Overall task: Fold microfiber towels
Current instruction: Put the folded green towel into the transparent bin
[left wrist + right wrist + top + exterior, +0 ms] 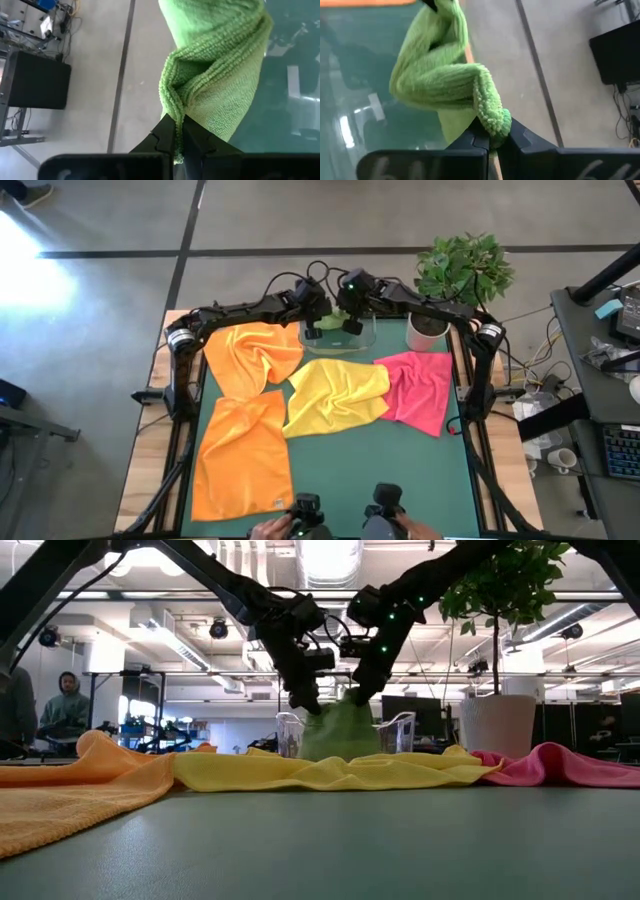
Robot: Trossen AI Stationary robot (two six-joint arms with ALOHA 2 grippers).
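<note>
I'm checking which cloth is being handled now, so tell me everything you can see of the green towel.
The green towel is a lime, nubby microfiber cloth, bunched and hanging in folds at the clear tray at the table's far edge. The left gripper is shut on one folded edge, and the right gripper is shut on another bunched corner. In the low view its lower part sits between the tray's walls.

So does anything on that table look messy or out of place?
Nothing is spilled or broken. The orange towels, yellow towel and pink towel lie rumpled and overlapping, unfolded. The left gripper and right gripper both pinch the green towel over the clear tray.
</note>
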